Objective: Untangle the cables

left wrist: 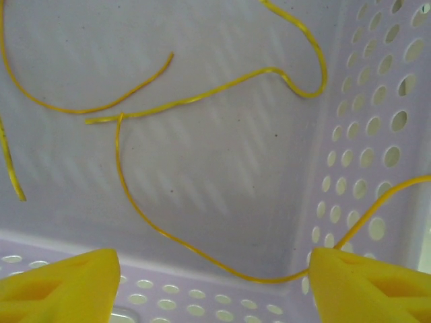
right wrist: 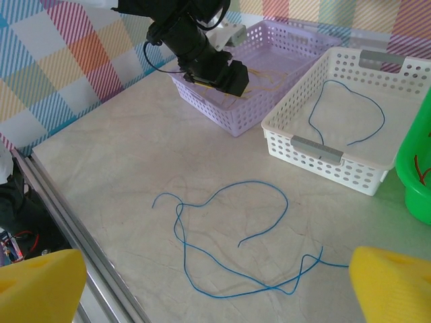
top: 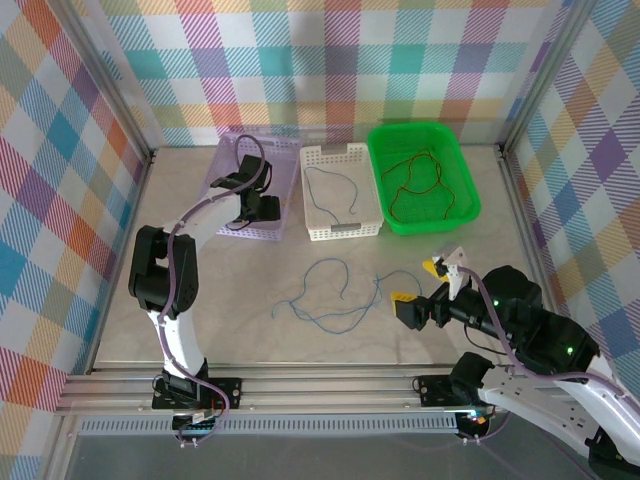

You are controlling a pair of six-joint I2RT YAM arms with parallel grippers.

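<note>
Two tangled blue cables (top: 330, 300) (right wrist: 256, 182) lie crossing each other on the table in front of the baskets. My right gripper (top: 418, 282) (right wrist: 215, 289) hovers open at their right end, and one strand runs toward its right finger (right wrist: 394, 286). My left gripper (top: 250, 205) (left wrist: 215, 282) reaches down into the purple basket (top: 225, 160) (left wrist: 377, 134), its jaws wide apart. Yellow cables (left wrist: 202, 99) curl over that basket's floor. One of them sags across between the fingers and passes behind the right fingertip (left wrist: 363, 282), not pinched.
A white basket (top: 340, 235) (right wrist: 316, 158) holds one blue cable (top: 330, 190) (right wrist: 350, 91). The green basket (top: 465, 170) (right wrist: 417, 182) at the right holds red and orange-brown cables (top: 415, 180). Aluminium rails run along the table's near edge.
</note>
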